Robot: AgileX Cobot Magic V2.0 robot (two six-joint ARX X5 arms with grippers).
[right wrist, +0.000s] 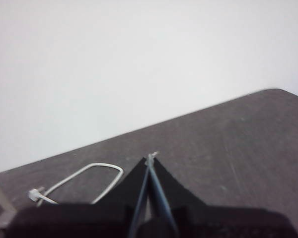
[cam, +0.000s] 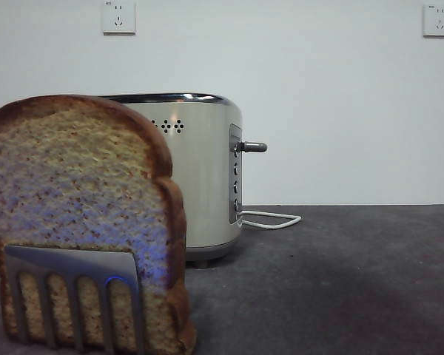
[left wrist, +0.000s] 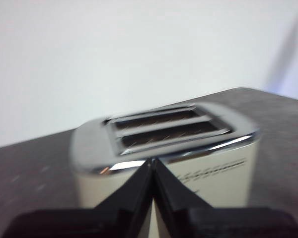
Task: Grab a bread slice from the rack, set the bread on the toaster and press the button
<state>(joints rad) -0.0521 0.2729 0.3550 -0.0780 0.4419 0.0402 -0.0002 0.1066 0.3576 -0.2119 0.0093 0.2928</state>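
Standing in rack (cam: 70,296), bread (cam: 78,222) beside toaster (cam: 200,174); both end effectors pressed together.

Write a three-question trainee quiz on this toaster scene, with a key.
1. True or false: the slice of bread already sits in the toaster.
2. Which gripper looks down on the toaster's slots? A) left gripper B) right gripper
3. Fill in: the white cord lies on the table on the toaster's ____ side.

Key:
1. False; it stands in the rack, and both slots are empty.
2. A; both grippers are shut.
3. Lever; the button sticks out there.
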